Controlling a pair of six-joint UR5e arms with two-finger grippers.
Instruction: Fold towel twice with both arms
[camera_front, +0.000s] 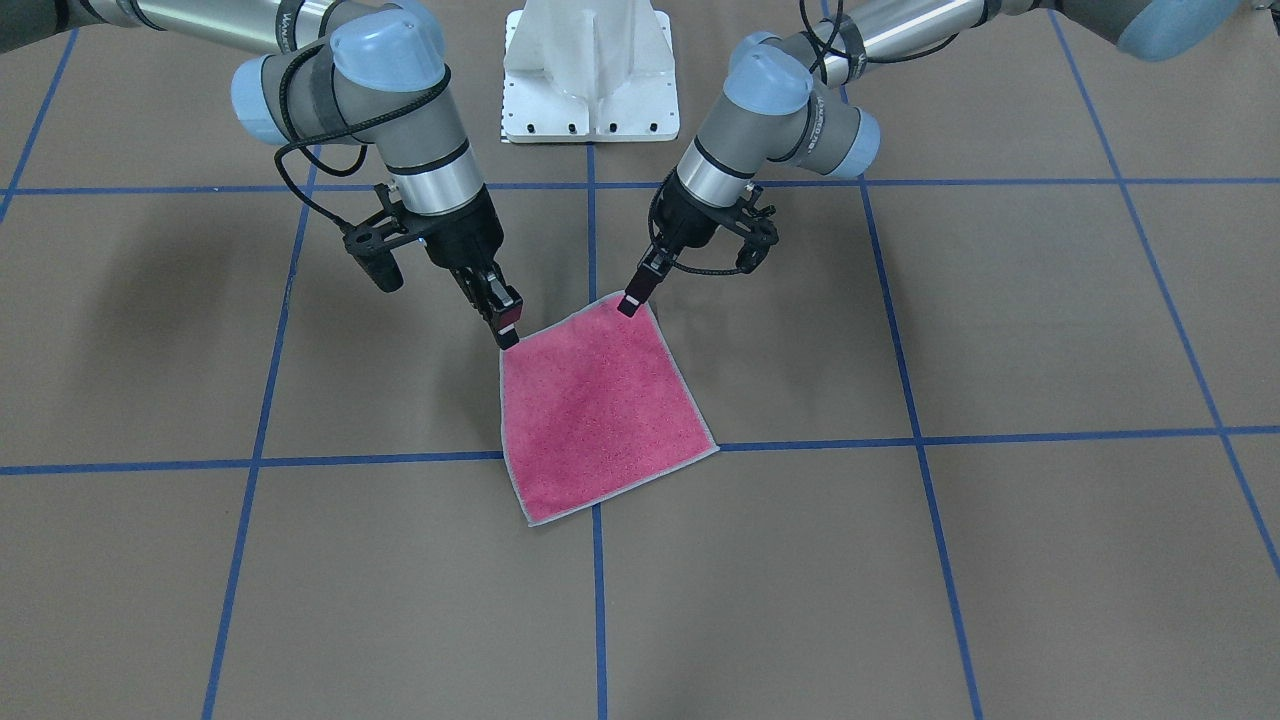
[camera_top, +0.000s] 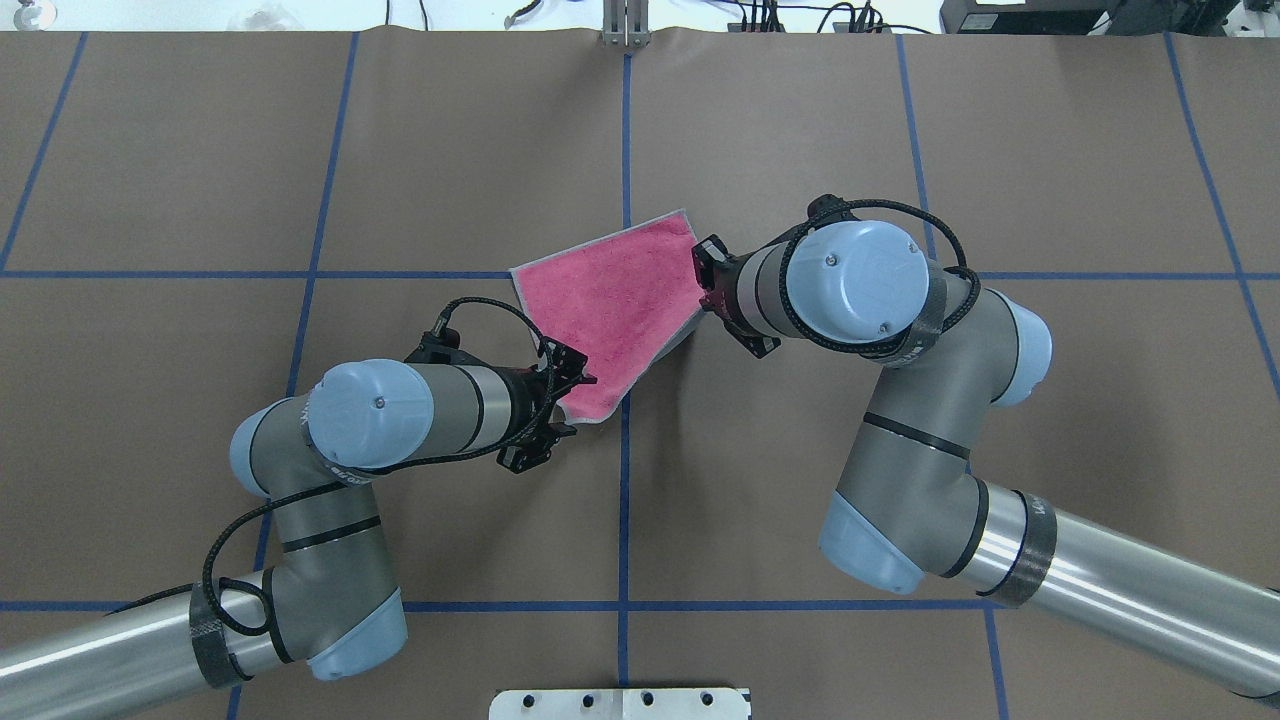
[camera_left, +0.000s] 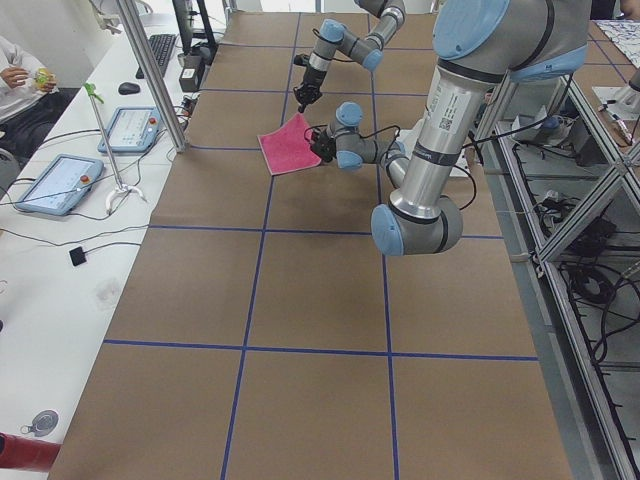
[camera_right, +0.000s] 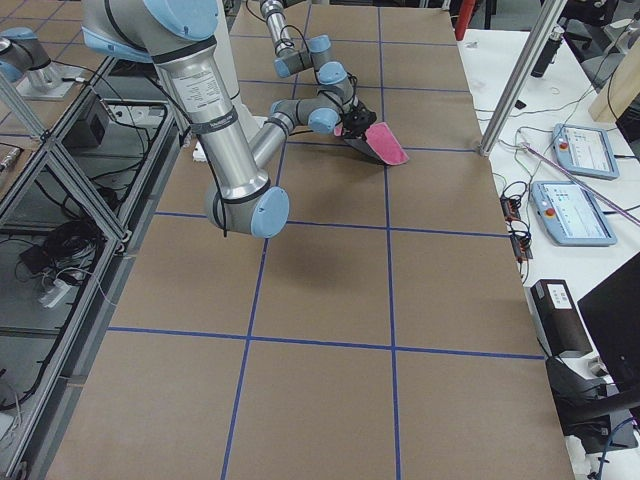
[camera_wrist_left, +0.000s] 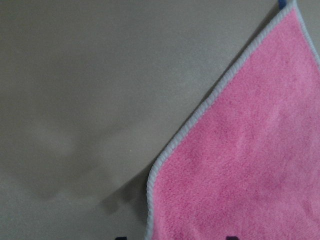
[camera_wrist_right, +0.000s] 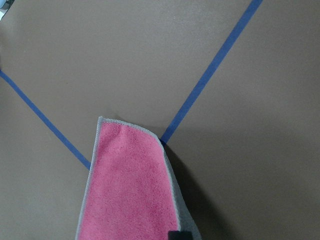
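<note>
The towel (camera_front: 600, 410) lies pink-red face up on the brown table, with its light grey border showing. Its two corners nearest the robot are raised. My left gripper (camera_front: 630, 303) is partly open at one raised corner; it also shows in the overhead view (camera_top: 578, 392). My right gripper (camera_front: 509, 335) is shut on the neighbouring corner, seen from overhead too (camera_top: 703, 285). The far half of the towel (camera_top: 620, 290) rests flat. The right wrist view shows the towel (camera_wrist_right: 130, 190) with its grey underside curling at the lifted edge. The left wrist view shows the towel (camera_wrist_left: 250, 165) hanging above its shadow.
Blue tape lines (camera_front: 592, 600) grid the brown table. The white pedestal base (camera_front: 590, 70) stands at the robot's side of the table. A side bench holds tablets (camera_left: 55, 185) and cables, with a metal post (camera_left: 150, 70) at the table's edge.
</note>
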